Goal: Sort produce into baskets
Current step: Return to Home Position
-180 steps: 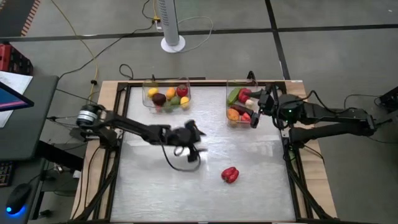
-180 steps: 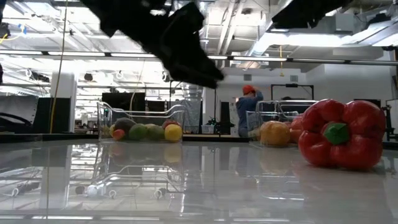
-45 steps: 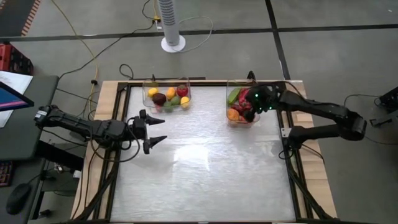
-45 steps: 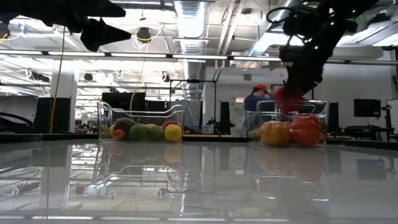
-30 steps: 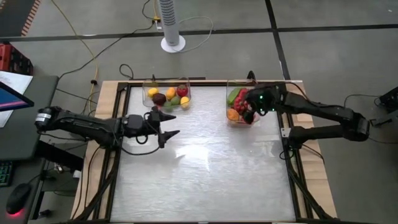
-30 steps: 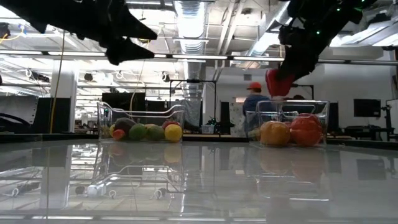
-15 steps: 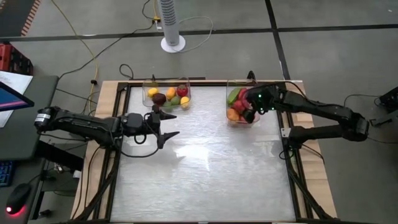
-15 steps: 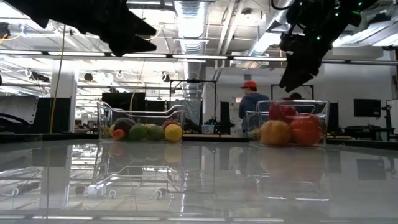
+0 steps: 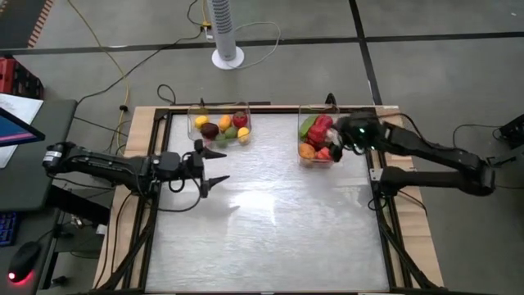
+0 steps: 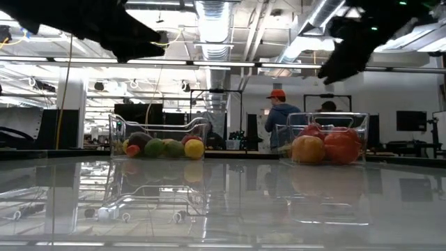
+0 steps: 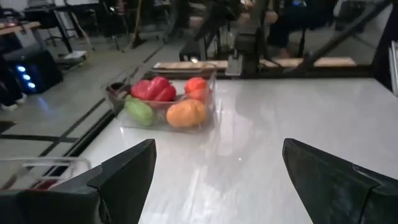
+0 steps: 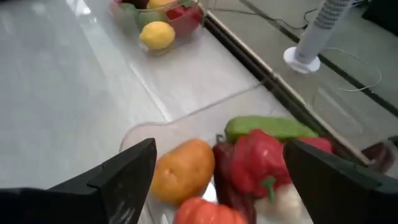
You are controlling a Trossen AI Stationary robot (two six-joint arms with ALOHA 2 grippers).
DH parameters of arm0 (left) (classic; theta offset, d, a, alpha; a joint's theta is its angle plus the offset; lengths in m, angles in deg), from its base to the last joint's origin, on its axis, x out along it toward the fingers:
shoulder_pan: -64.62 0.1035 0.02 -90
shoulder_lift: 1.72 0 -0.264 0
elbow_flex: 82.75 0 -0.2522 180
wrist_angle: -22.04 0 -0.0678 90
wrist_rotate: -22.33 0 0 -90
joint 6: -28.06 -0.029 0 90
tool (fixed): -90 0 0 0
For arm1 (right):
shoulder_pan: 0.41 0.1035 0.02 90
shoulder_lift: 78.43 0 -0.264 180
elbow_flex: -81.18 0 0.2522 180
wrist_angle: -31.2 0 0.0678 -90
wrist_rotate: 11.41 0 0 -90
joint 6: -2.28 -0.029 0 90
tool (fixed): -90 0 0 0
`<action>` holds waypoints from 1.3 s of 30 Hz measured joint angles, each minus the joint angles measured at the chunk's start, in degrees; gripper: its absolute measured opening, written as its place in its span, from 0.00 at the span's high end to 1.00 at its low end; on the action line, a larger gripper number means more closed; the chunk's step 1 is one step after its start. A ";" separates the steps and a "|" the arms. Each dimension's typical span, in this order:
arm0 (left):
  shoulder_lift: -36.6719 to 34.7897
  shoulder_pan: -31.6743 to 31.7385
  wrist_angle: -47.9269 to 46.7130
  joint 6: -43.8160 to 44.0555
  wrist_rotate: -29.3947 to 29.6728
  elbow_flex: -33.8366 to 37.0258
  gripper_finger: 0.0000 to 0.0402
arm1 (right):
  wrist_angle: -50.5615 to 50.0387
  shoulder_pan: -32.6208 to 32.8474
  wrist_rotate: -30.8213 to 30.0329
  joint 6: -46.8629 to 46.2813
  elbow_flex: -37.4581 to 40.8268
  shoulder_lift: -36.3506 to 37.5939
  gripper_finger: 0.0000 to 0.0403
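Observation:
Two clear bins stand at the table's far side. The left bin (image 9: 219,129) holds yellow, dark red, green and red produce. The right bin (image 9: 318,140) holds a red bell pepper (image 12: 260,162), a green cucumber (image 12: 267,128), an orange piece (image 12: 185,169) and others. My left gripper (image 9: 214,166) is open and empty above the table's left part, just in front of the left bin. My right gripper (image 9: 341,143) is open and empty above the right bin's right edge.
A white fan stand (image 9: 227,33) and cables lie on the floor beyond the table's far edge. A person (image 10: 279,118) stands in the room behind the table. A wooden frame (image 9: 139,197) borders the table. The white tabletop (image 9: 270,221) stretches bare in front of the bins.
My right gripper has let go of the red pepper, which has dropped into the right bin, and has then drawn back up and toward the table's right edge. My left gripper has drifted a little toward the table's left edge, still open.

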 joint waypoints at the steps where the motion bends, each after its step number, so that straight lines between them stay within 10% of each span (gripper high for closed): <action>1: -1.68 0.02 0.20 0.55 0.25 1.09 0.16 | 0.58 -0.03 0.01 -0.86 1.85 2.33 0.07; 19: -22.79 -0.82 -1.07 8.73 5.69 15.92 0.16 | 13.95 6.56 -6.01 -13.43 23.24 32.37 0.08; 39: -28.68 -10.14 -5.14 6.07 17.13 20.57 0.16 | 37.03 12.82 -11.94 -14.74 41.39 43.59 0.08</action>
